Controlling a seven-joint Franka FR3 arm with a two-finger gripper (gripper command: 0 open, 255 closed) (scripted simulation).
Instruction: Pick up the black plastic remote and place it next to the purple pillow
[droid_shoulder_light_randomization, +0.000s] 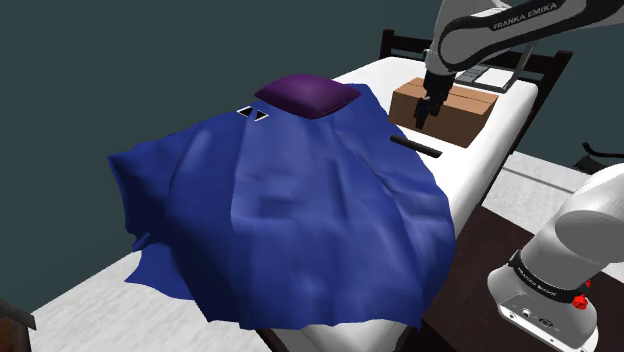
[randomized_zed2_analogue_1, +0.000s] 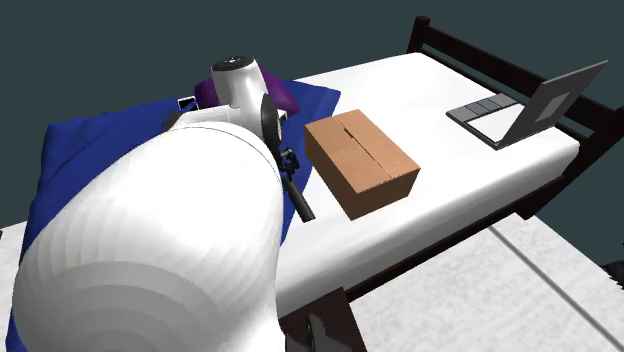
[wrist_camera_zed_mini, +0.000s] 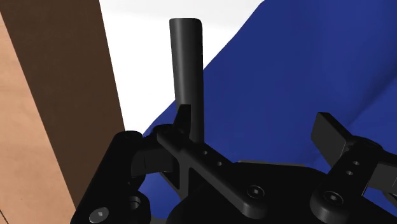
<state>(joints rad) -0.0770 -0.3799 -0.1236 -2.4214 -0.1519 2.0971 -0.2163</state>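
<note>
Dark grey-green walls and a pale mottled floor (randomized_zed2_analogue_1: 560, 300) are seen around a dark-framed bed with a smooth white mattress (randomized_zed2_analogue_1: 400, 85). Much of the mattress is covered by a rumpled deep-blue blanket (droid_shoulder_light_randomization: 290, 220), whose folds spill over the bed's edge at the lower left of the shoulder view. A rounded purple pillow (droid_shoulder_light_randomization: 307, 95) is set on the blanket at upper centre. A slim black bar-shaped remote (droid_shoulder_light_randomization: 415, 147) is laid along the blanket's edge, in the narrow bare strip between the blanket and a sharp-cornered brown cardboard box (droid_shoulder_light_randomization: 465, 112). Remote and pillow are well apart. The black tool (droid_shoulder_light_randomization: 430, 108) is poised over this strip, just beside the box's wall, its fingers (wrist_camera_zed_mini: 331, 133) spread wide with nothing clasped. A grey open laptop (randomized_zed2_analogue_1: 520, 110) is placed at the upper right of the second exterior view, with open mattress between it and the box. "FRANKA EMIKA" can be read on the white arm (droid_shoulder_light_randomization: 520, 25).
</note>
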